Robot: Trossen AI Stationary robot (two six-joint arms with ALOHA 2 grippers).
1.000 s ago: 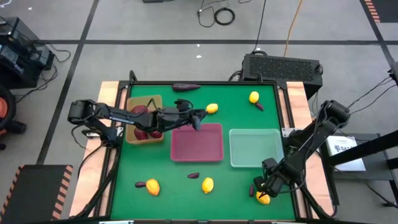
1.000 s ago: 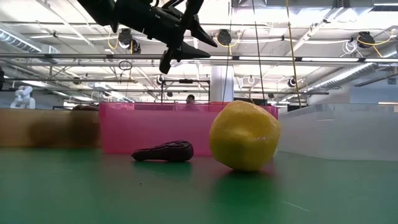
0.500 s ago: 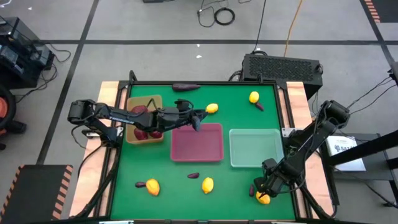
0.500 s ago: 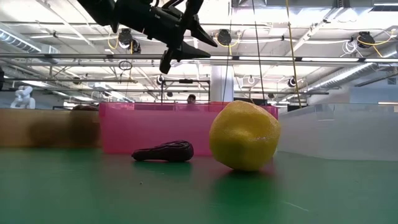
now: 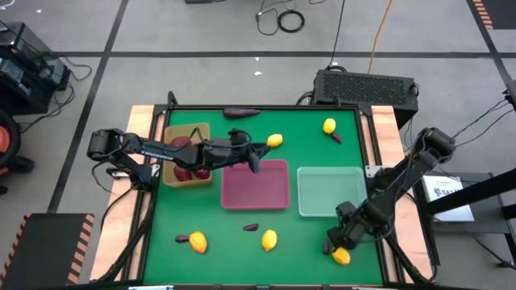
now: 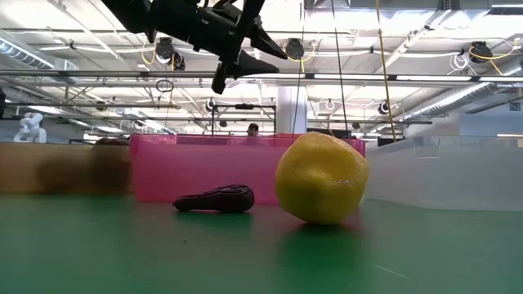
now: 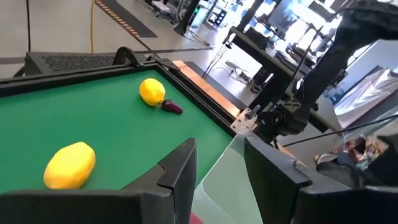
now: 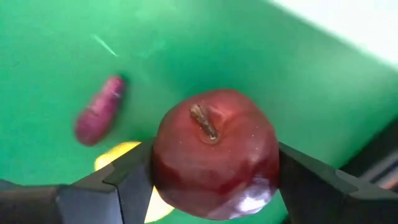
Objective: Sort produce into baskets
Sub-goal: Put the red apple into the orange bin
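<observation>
My right gripper (image 5: 334, 240) is near the table's near right corner, shut on a dark-red apple (image 8: 214, 162). It is above a lemon (image 5: 341, 256) and a small eggplant piece (image 8: 99, 118). My left gripper (image 5: 256, 153) is partly open and empty above the far edge of the pink tray (image 5: 255, 184). It also shows in the low view (image 6: 245, 57) and in the left wrist view (image 7: 217, 168). The tan tray (image 5: 187, 153) holds dark-red apples. The clear green tray (image 5: 330, 192) stands to the right of the pink one. My right gripper pinches the apple by two opposite sides (image 8: 160, 177) between its two fingers (image 8: 127, 186). The fingers come from above and point down. The apple's stem end (image 8: 202, 121) faces up toward the wrist. The apple is held above the green table top.
Lemons lie at the far middle (image 5: 275, 141), far right (image 5: 329, 126) and near edge (image 5: 197, 242) (image 5: 268, 239). Eggplant pieces lie at the far edge (image 5: 240, 113), by the far-right lemon (image 5: 336, 138) and near the pink tray (image 5: 251, 227) (image 5: 182, 238).
My right gripper has moved a little toward the table's left and away from the near edge with the apple, so the lemon beneath it shows more fully.
</observation>
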